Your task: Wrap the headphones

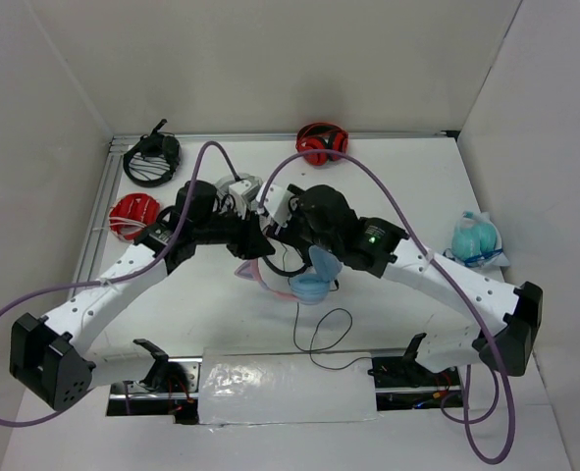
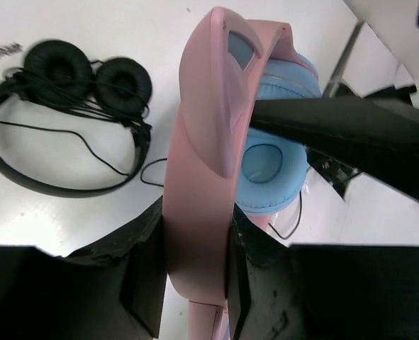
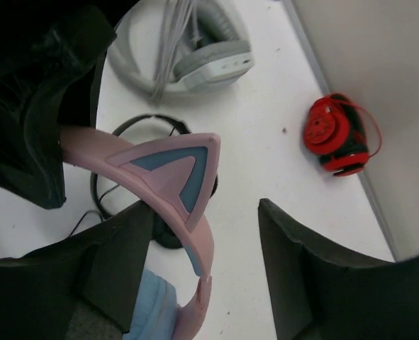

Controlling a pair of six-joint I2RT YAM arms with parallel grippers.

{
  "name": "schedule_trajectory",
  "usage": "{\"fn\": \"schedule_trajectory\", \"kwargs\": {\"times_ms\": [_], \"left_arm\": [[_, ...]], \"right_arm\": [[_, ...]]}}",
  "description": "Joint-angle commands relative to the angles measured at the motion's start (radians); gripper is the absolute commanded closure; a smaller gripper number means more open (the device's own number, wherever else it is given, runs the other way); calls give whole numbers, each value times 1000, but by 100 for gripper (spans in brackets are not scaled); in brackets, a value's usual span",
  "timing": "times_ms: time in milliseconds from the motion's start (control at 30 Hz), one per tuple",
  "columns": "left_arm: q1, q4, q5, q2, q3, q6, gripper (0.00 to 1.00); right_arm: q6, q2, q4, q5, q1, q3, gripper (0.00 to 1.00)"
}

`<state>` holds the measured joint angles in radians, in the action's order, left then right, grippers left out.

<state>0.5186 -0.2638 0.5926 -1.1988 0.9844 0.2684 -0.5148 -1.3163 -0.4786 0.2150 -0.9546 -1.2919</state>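
Note:
The headphones [image 1: 312, 278] hang above the middle of the table, with light blue ear cups [image 2: 269, 166], a pink headband [image 2: 202, 142] and a pink cat ear [image 3: 170, 166]. Their thin dark cable [image 1: 324, 334] droops to the table in a loop. My left gripper [image 2: 195, 248] is shut on the headband, one finger on each side; it also shows in the top view [image 1: 253, 240]. My right gripper [image 3: 205, 241] is open right beside it; the cat ear and headband pass close to its left finger, with a wide gap to its right finger.
A small black on-ear pair [image 1: 152, 157] lies at the back left, a red pair [image 1: 321, 142] at the back, a red item [image 1: 132, 216] at the left edge. A white-grey pair [image 3: 188, 49] lies under the arms. A teal bagged item [image 1: 476, 240] sits right.

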Motion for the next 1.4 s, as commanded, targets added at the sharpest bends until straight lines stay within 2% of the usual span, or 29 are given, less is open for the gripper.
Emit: {"fn": "schedule_trajectory", "kwargs": {"times_ms": [0, 67, 167, 267, 300, 433, 500, 567, 633, 700, 733, 900, 967, 1000, 1133, 1233, 1367], "left_arm": [[8, 3, -48, 12, 111, 32, 100], [8, 14, -57, 4, 131, 17, 100], [6, 14, -63, -13, 193, 3, 100], [6, 21, -54, -12, 223, -8, 100], [6, 38, -48, 1, 224, -8, 100], [-8, 89, -42, 25, 282, -21, 100], [-15, 26, -94, 10, 347, 0, 100], [-23, -29, -224, -10, 443, 29, 100], [-45, -84, -330, -36, 525, 57, 100], [-58, -115, -410, -48, 562, 115, 100], [-66, -115, -454, -50, 577, 130, 100], [-117, -117, -474, -25, 614, 207, 100], [-132, -86, -472, 2, 608, 230, 100], [-137, -78, -449, 8, 606, 232, 100], [-146, -75, -386, 39, 635, 247, 100], [-147, -63, -355, 64, 654, 264, 100], [-149, -60, -323, 87, 674, 287, 100]], "right_arm": [[73, 64, 286, 116, -33, -41, 31], [104, 124, 345, 109, -35, -24, 1], [192, 224, 464, 110, -24, -3, 0], [330, 323, 463, 112, 22, -3, 0], [352, 351, 456, 45, 71, 2, 0], [421, 472, 417, -57, 149, 19, 0], [484, 500, 397, 31, 172, 25, 0], [512, 543, 359, 104, 191, 48, 0], [606, 584, 363, 182, 229, 122, 0], [634, 600, 345, 178, 253, 175, 0], [660, 600, 309, 153, 279, 216, 0], [785, 572, 250, 181, 316, 402, 0], [837, 562, 299, 147, 321, 475, 0], [838, 554, 323, 121, 321, 550, 0], [802, 477, 419, -21, 312, 657, 0], [771, 416, 474, -39, 284, 704, 0], [702, 358, 675, -68, 274, 782, 0]]}}
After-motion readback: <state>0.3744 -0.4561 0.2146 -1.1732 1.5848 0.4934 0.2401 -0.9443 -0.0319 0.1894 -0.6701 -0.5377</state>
